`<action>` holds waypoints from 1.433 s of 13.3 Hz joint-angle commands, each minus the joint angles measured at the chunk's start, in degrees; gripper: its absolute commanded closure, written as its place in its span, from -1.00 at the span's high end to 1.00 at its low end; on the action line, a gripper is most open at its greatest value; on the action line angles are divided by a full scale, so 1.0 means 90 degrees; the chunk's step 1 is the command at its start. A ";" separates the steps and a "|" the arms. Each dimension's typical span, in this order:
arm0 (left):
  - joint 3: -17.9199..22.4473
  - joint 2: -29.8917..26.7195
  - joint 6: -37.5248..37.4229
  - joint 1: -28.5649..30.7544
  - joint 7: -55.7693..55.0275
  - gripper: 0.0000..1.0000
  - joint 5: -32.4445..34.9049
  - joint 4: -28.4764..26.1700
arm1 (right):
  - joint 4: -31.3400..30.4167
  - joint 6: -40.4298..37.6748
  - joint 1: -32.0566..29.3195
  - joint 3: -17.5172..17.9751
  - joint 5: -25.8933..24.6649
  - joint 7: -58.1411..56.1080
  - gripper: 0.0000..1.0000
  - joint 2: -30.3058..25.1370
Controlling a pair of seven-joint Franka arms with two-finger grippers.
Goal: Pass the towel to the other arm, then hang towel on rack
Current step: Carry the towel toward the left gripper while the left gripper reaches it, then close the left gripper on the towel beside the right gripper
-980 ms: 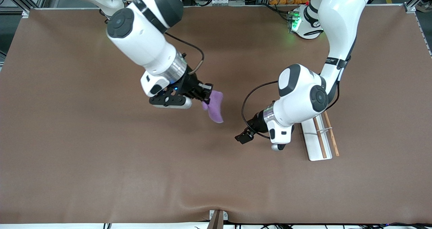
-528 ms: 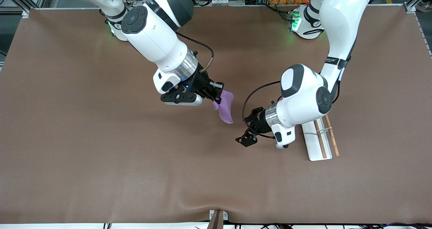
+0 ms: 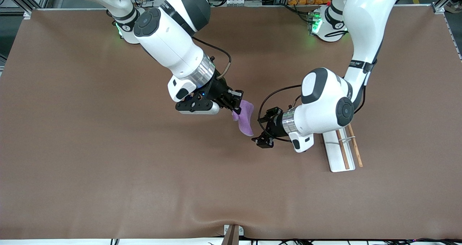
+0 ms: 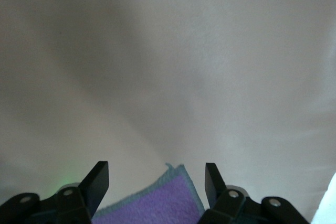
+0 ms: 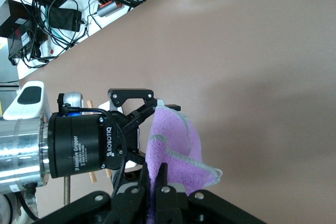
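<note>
The purple towel [image 3: 246, 119] hangs over the middle of the table from my right gripper [image 3: 236, 109], which is shut on its upper edge. In the right wrist view the fingers of the right gripper [image 5: 159, 174] pinch a fold of the towel [image 5: 176, 142]. My left gripper [image 3: 259, 128] is at the towel's lower end, open. In the left wrist view the left gripper [image 4: 156, 174] has a corner of the towel [image 4: 165, 205] between its spread fingers, with a gap on each side. The white rack [image 3: 335, 154] with two brown rods lies partly under the left arm.
The brown table mat [image 3: 108, 158] has a raised wrinkle near its front edge. The left arm's elbow [image 3: 325, 100] hangs over the rack's end that is farther from the front camera. Cables and equipment lie along the robots' side of the table.
My right arm has carried the towel toward the left arm's end. The left gripper has turned and moved up to the towel, so its open fingers now straddle the lower corner.
</note>
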 commanded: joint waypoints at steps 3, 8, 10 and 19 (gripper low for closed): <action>0.0002 0.0005 -0.0202 0.0115 0.0019 0.66 -0.0640 -0.0007 | 0.0038 0.0051 0.0081 -0.0065 -0.0064 0.0152 -1.00 -0.0002; 0.0002 0.0298 -0.0201 0.0096 0.0478 0.66 -0.1179 0.0032 | 0.0028 0.0051 0.0111 -0.0075 -0.0073 0.0152 -1.00 -0.0002; 0.0012 0.0377 -0.0201 0.0134 0.0682 0.66 -0.1373 0.0042 | 0.0028 0.0051 0.0111 -0.0094 -0.0073 0.0152 -1.00 -0.0002; 0.0002 0.0435 -0.0201 0.0164 0.0908 0.45 -0.2263 0.0042 | 0.0028 0.0051 0.0111 -0.0094 -0.0083 0.0142 -1.00 -0.0011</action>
